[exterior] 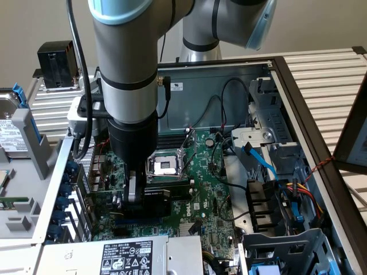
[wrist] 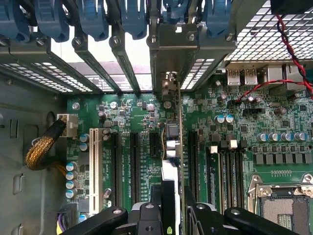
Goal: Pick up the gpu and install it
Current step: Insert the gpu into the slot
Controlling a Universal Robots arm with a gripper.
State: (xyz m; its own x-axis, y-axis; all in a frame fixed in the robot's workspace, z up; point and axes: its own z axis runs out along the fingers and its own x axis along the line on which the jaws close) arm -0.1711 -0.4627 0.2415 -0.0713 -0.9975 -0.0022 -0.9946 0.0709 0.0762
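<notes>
Wrist view: gripper [wrist: 173, 205] pinches the edge-on gpu [wrist: 180, 147].

An open computer case [exterior: 298, 109] holds a green motherboard [exterior: 206, 189], empty CPU socket [exterior: 166, 166] and blue cable [exterior: 261, 160].

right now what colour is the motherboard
Green, with black slots and silver capacitors on the motherboard; it shows best in the wrist view.
</notes>
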